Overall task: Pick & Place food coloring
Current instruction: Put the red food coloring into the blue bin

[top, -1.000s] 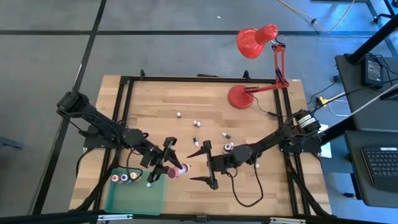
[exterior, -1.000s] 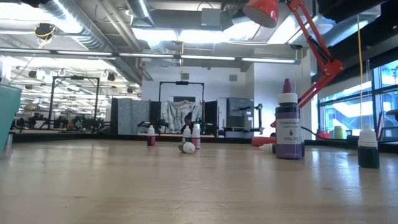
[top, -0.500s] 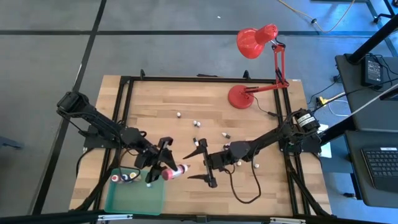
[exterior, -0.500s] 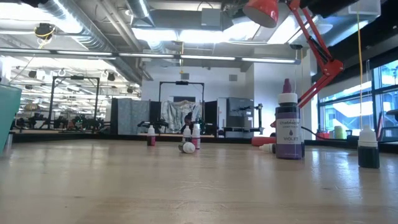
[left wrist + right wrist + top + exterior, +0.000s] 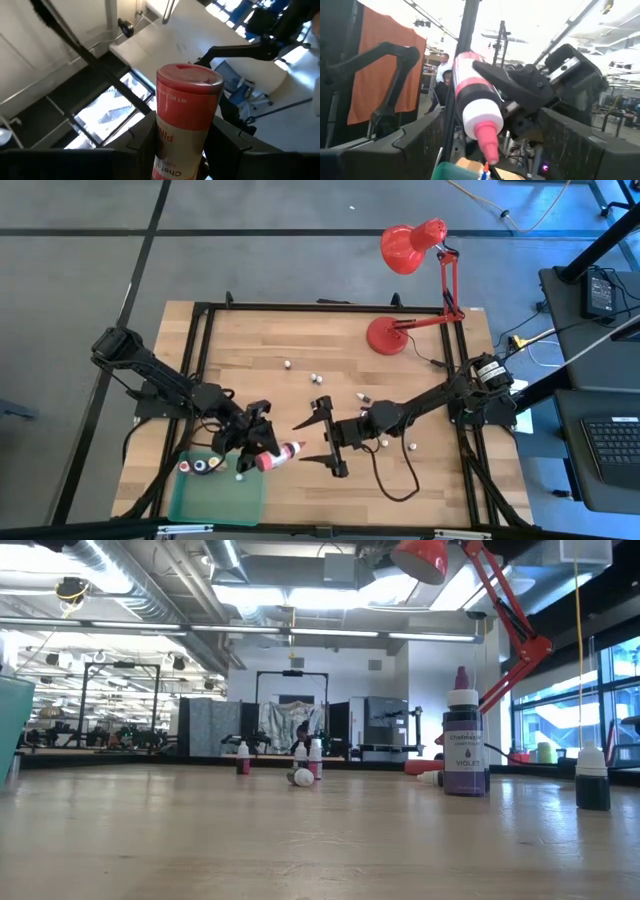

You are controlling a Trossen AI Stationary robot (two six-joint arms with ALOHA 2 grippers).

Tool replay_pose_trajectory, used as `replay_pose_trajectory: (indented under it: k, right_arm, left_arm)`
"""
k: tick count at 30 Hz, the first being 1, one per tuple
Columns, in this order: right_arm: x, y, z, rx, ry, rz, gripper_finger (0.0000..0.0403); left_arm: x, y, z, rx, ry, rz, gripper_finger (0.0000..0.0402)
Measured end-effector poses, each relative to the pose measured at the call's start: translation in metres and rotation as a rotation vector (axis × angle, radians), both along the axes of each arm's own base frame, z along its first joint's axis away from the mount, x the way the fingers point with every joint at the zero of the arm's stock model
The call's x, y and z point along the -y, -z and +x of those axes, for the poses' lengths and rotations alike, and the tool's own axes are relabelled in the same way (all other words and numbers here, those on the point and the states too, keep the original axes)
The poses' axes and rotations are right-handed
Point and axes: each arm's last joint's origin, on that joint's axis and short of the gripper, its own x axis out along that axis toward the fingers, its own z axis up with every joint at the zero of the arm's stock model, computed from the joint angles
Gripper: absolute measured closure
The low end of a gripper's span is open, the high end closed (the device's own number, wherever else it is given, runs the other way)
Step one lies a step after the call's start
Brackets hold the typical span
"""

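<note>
Left pincer grips the pink bottle; right pincer, jaws wide, just beside it.

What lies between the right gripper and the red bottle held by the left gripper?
Nothing. In the high view the stretch from the right gripper to the red bottle, clamped in the left gripper, is bare wood table.
</note>
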Motion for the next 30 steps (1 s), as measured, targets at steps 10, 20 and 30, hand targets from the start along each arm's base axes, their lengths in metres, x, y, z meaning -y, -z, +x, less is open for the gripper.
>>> replay_pose_trajectory:
  k: [10,20,30]
  right_arm:
    - [-0.002,-0.012,0.011,-0.060,-0.048,-0.018,0.0083]
    - [-0.003,-0.015,0.012,-0.041,-0.080,-0.027,0.0096]
    - [0.001,-0.017,0.013,-0.023,-0.102,-0.033,0.0141]
  left_arm:
    - [0.001,-0.005,0.000,0.059,0.003,0.034,0.0269]
    - [0.002,-0.009,0.001,0.070,0.044,0.040,0.0269]
    - [-0.004,-0.008,0.004,0.062,0.022,0.043,0.0269]
